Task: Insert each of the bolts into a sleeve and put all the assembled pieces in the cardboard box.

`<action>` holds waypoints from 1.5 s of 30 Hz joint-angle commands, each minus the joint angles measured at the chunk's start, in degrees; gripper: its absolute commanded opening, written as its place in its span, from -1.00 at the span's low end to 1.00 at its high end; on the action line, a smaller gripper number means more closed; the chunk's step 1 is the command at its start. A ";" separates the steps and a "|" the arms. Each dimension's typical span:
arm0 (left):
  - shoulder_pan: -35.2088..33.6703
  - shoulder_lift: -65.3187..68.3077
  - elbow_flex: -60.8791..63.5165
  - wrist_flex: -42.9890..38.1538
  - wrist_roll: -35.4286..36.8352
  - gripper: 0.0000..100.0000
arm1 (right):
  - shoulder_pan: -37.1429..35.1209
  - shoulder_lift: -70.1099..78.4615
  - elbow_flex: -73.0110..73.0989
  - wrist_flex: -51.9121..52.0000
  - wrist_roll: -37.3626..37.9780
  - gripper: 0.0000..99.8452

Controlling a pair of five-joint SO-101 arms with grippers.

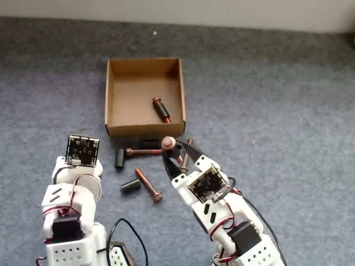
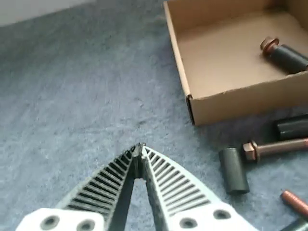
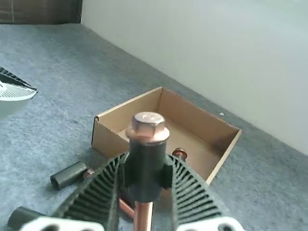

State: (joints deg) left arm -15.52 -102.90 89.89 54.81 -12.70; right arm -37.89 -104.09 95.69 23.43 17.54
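The right gripper [image 3: 144,166] has its fingers clamped on a black cylindrical sleeve [image 3: 143,175] with a copper-coloured hex-head bolt [image 3: 148,126] through it. The piece stands upright just before the brown cardboard box [image 1: 144,131], raised, I judge, to clear the front wall. One assembled piece [image 1: 162,110] already lies inside the box. Loose copper bolts [image 1: 148,184] and loose black sleeves [image 1: 131,185] lie on the grey carpet beneath. The left gripper [image 2: 139,155], its fingers pressed together and holding nothing, hangs beside the box.

Some indoor room, kind unclear: grey carpet [image 1: 277,83] against a plain pale wall [image 3: 216,48].
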 commanded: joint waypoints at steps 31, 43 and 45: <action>-0.04 0.04 7.25 -3.78 -9.14 -0.99 | 7.69 88.48 -46.46 -38.46 -3.25 -0.99; 0.04 0.04 7.25 -3.78 -9.14 -0.99 | 9.36 102.29 -47.25 -47.34 -3.34 -0.99; 0.04 0.04 7.25 -3.78 -9.14 -0.99 | 9.45 104.22 -47.96 -47.34 -3.34 -0.99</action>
State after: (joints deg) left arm -16.22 -102.73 96.04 51.30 -21.14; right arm -29.45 -0.26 52.26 -22.20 14.81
